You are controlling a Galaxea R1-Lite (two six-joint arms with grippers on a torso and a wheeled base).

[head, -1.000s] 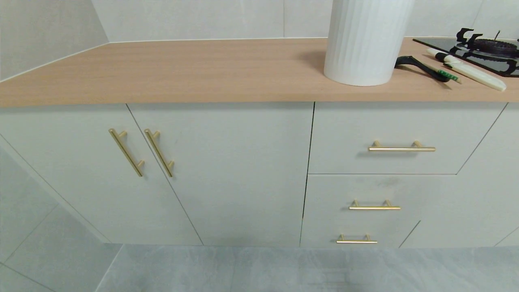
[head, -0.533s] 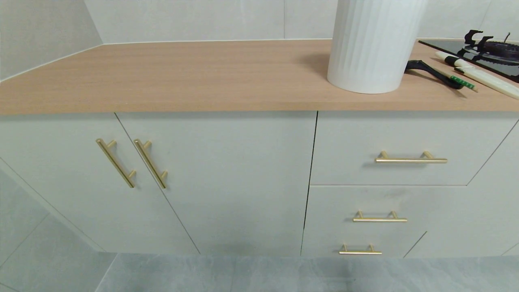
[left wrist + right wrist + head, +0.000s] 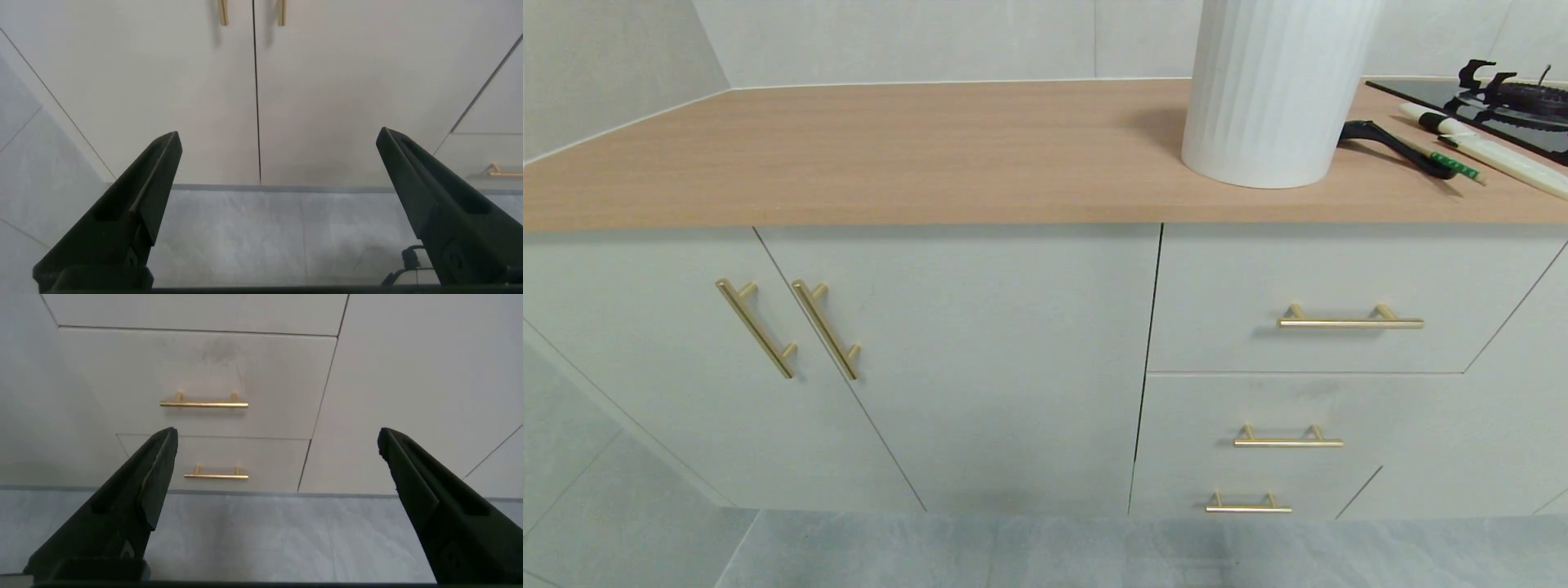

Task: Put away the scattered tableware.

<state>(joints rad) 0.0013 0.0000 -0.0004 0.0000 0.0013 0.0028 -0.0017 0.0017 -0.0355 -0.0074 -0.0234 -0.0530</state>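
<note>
Tableware [image 3: 1356, 129] at two o'clock on the desk [image 3: 890, 155], beside a white tub [image 3: 1270, 90], left hand [image 3: 278, 140] wide open, empty, facing cupboard doors [image 3: 163, 82], right hand [image 3: 278, 437] likewise, facing drawers [image 3: 204, 367].

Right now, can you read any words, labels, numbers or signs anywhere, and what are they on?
No readable text anywhere.
The white container is plain, no print.
The drawers carry no labels.
The utensil has a green band; any marks there are too small to read.
</note>
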